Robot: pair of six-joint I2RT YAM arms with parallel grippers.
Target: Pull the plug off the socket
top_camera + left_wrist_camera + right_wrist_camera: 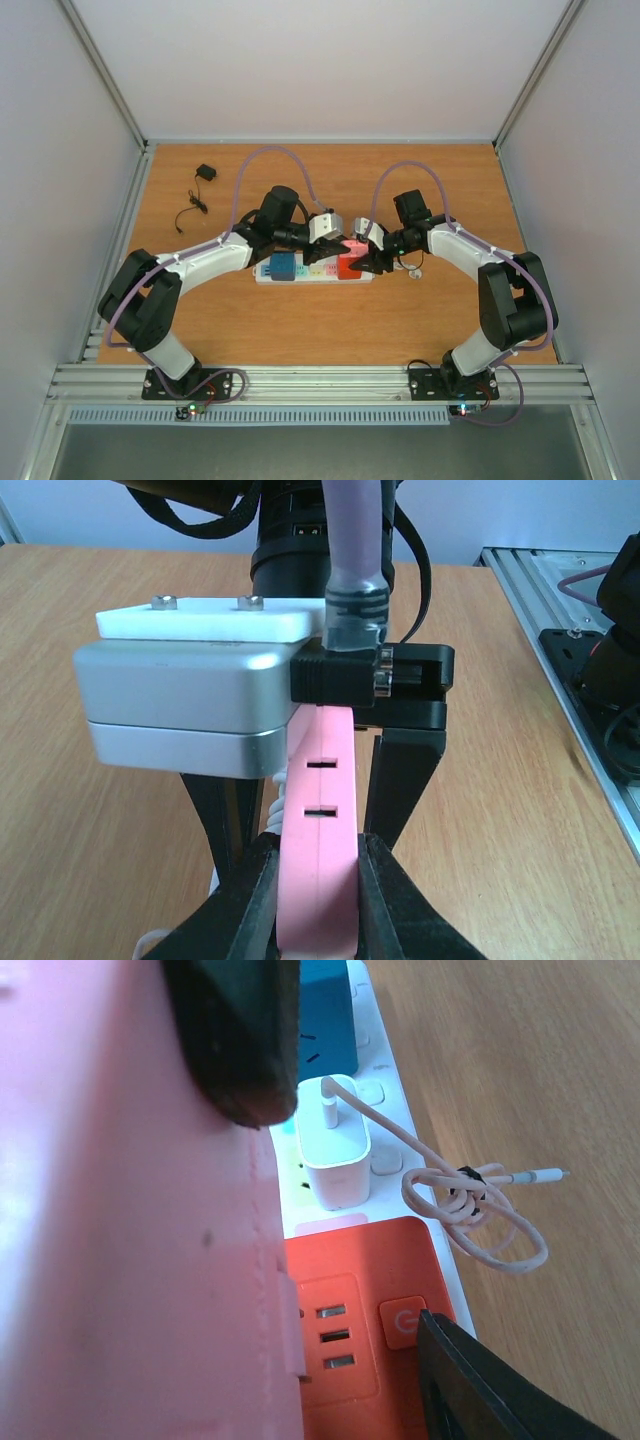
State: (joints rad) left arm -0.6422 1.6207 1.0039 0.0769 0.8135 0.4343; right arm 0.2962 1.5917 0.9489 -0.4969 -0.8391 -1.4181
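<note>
The wooden table (450, 330) carries the socket (318, 270) at its middle, lying crosswise between the two arms, which both reach in over its right-hand half. The left gripper (318, 885) is clamped on the pink plug (318, 810), one pad on each flat side, high on the body. The right gripper (368, 258) sits directly opposite with its fingers spread apart, one either side of the same plug and wider than it. The plug is held over the strip, above an orange block (350, 1300). Its underside is hidden in every view, so I cannot tell whether its prongs are seated or already clear.

The main risk, as I judge it, is the light strip rising with the plug if nothing pins it down. A tilted pull could bind the prongs, and the smooth pink sides could slip through the pads.

The two wrists are crowded together, so a careless lift could knock one against the other. Further along the strip are a blue block (325, 1000) and a white charger (335, 1155), whose pale looped cord (480, 1215) lies just beside the strip and could snag. A small black adapter (205, 172) lies well apart at the far left.
</note>
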